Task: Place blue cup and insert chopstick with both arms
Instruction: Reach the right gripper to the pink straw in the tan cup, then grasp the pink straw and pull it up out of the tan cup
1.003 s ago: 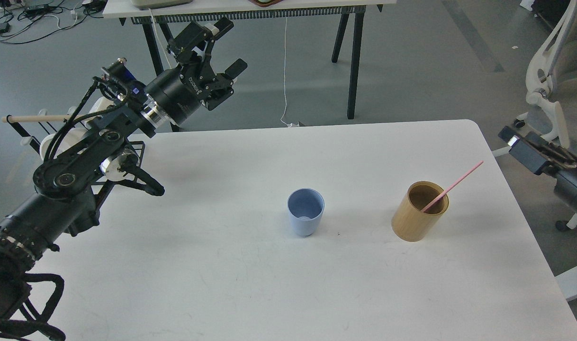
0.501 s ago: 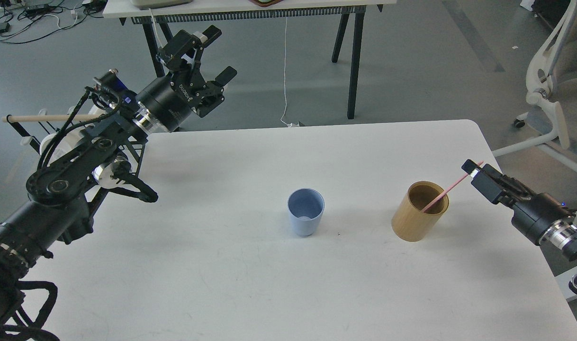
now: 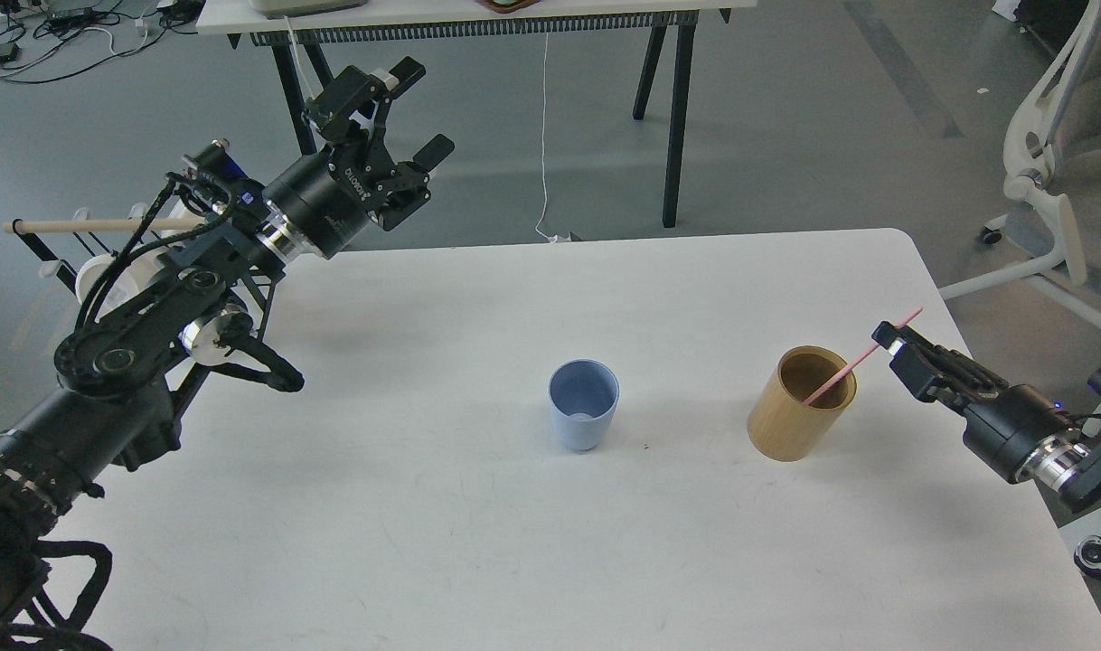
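Matt plastic blue cup — smooth wooden holder — matt white table.

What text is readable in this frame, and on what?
White lettering on the left gripper's black wrist body: too small and tilted to read.
Blue cup, bamboo holder, pink chopstick, right gripper, white table: no text visible.

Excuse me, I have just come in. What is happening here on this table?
A two-armed robot is working at a white table. A blue cup stands upright near the middle, and beside it a bamboo holder with one pink chopstick leaning out. The right pincer sits at the chopstick's upper end; whether it grips it cannot be told. The left pincer is open, raised beyond the table's far left corner, holding nothing.
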